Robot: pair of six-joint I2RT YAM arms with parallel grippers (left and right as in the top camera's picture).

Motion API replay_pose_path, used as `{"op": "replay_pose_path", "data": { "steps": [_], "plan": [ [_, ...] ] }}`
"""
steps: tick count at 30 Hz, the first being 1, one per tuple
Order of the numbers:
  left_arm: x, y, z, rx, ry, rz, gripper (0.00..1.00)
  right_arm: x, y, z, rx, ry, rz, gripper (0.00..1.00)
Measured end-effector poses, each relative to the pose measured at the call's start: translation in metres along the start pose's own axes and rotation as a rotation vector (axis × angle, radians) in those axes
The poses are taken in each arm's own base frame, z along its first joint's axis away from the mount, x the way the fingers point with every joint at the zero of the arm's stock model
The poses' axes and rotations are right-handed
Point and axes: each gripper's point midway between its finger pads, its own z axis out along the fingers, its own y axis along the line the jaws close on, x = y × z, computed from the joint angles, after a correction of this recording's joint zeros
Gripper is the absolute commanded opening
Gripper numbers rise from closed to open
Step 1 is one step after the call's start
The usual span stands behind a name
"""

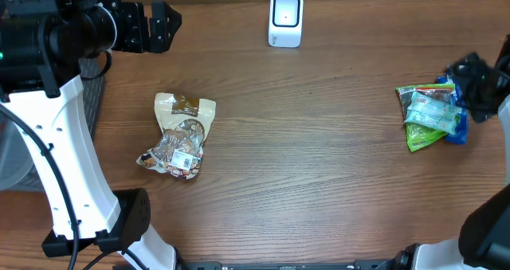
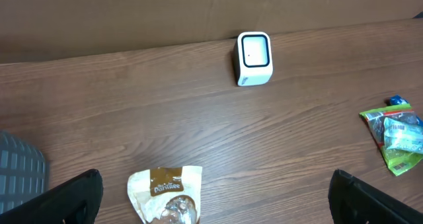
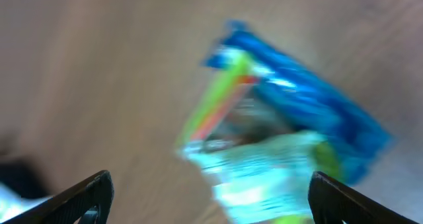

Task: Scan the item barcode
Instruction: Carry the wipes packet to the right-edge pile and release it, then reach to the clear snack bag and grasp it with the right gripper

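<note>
From above, the brown counter (image 1: pixel 319 166) carries a white scanner (image 1: pixel 285 19) upright at its far edge, a beige snack pouch (image 1: pixel 182 135) lying flat toward the left, and a small heap of green and blue packets (image 1: pixel 430 115) at the far right. The left pincer (image 1: pixel 159 27) hangs high near the far left corner, well apart from everything. The right pincer (image 1: pixel 470 83) is moving well above the counter near the packets, at their outer edge. The left wrist view looks across the counter, with the left pincer (image 2: pixel 215 204) spread wide and a finger in each bottom corner. The scanner (image 2: pixel 254 57) is ahead by the back wall, the pouch (image 2: pixel 165 194) is low in frame, and the packets (image 2: pixel 395 139) are off to the right. In the blurred right wrist view, the right pincer (image 3: pixel 215 201) stands wide apart, gripping nothing, with the packets (image 3: pixel 284 151) on the wood beyond its fingers.
</note>
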Motion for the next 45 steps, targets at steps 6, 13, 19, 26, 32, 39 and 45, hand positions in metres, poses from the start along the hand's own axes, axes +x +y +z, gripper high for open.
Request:
{"op": "replay_pose_path", "data": {
  "steps": [6,13,19,26,32,39,45],
  "plan": [
    [0.000,0.000,0.000,0.000,0.000,0.000,0.99,0.031,0.099,-0.041,-0.301,0.038,-0.193,0.95],
    [0.000,0.000,0.000,0.000,0.000,0.000,1.00,0.140,0.197,-0.057,-0.542,0.178,-0.461,0.95],
    [0.000,0.000,0.000,0.000,0.000,0.000,1.00,0.270,0.252,-0.043,-0.660,0.360,-0.633,0.94],
    [0.000,0.000,0.000,0.000,0.000,0.000,1.00,0.411,0.274,-0.017,-0.737,0.531,-0.744,0.84],
    [0.000,0.000,0.000,0.000,0.000,0.000,1.00,0.496,0.283,-0.032,-0.838,0.596,-0.791,0.82],
    [0.000,0.000,0.000,0.000,0.000,0.000,0.99,0.535,0.308,-0.066,-1.007,0.551,-0.788,0.82],
    [0.000,0.000,0.000,0.000,0.000,0.000,1.00,0.572,0.295,-0.068,-0.997,0.564,-0.820,0.82]
  ]
}}
